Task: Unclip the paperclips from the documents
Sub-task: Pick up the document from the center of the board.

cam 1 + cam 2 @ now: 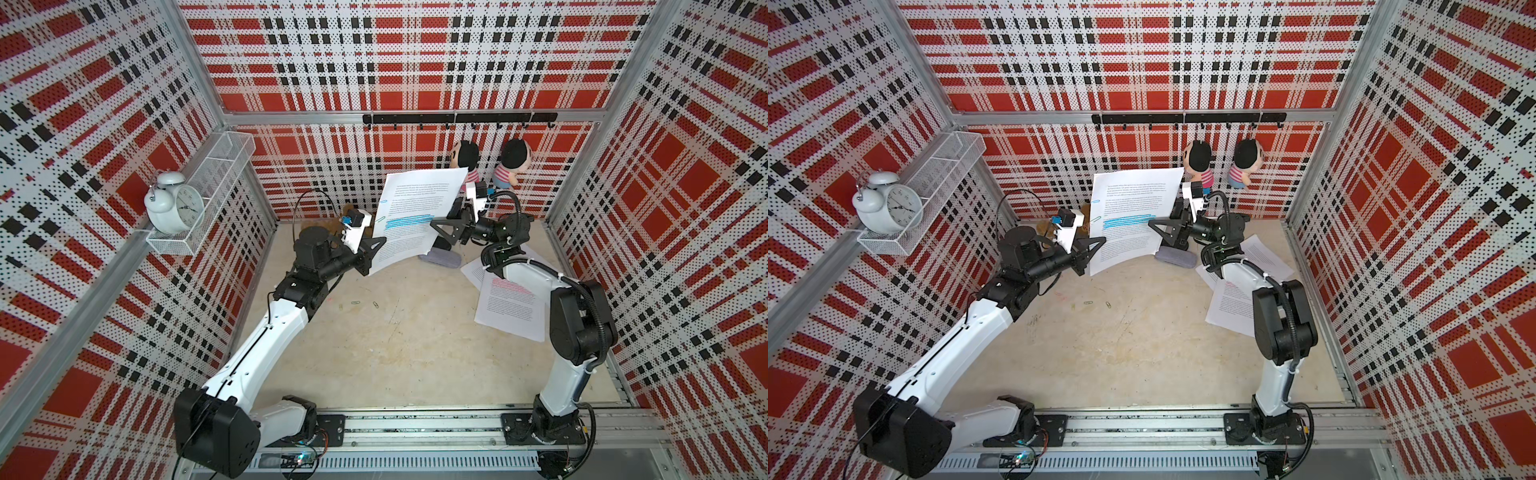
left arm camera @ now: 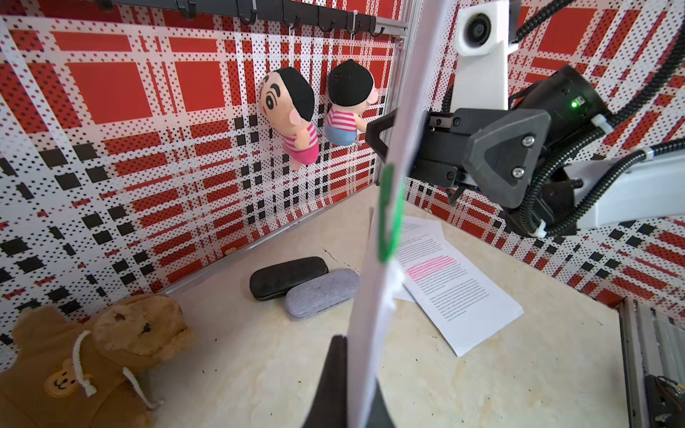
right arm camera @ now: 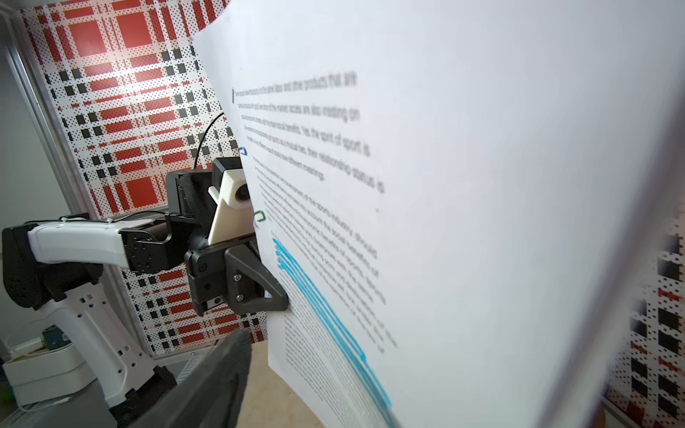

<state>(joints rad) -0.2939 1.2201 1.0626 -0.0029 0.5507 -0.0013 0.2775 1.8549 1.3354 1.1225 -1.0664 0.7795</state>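
A document with a blue highlighted band (image 1: 415, 216) (image 1: 1133, 216) hangs upright in the air. My left gripper (image 1: 376, 245) (image 2: 357, 355) is shut on its lower left edge. On that same edge sit a bluish paperclip (image 1: 382, 202) (image 3: 242, 151) and a greenish paperclip (image 1: 380, 219) (image 2: 389, 215). My right gripper (image 1: 436, 224) (image 1: 1152, 224) is at the sheet's right edge with its jaws apart, one on each side of the paper. A document with a pink band (image 1: 511, 307) (image 2: 444, 281) lies on the table on the right, overlapping other pages. Loose paperclips (image 1: 355, 302) (image 1: 1108, 304) lie on the table.
A black glasses case (image 2: 287, 278) and a grey one (image 2: 320, 298) lie near the back wall. A brown teddy bear (image 2: 92, 352) sits in the back left corner. Two dolls (image 1: 515, 162) hang from a hook rail. A white alarm clock (image 1: 174, 203) stands on a wire shelf.
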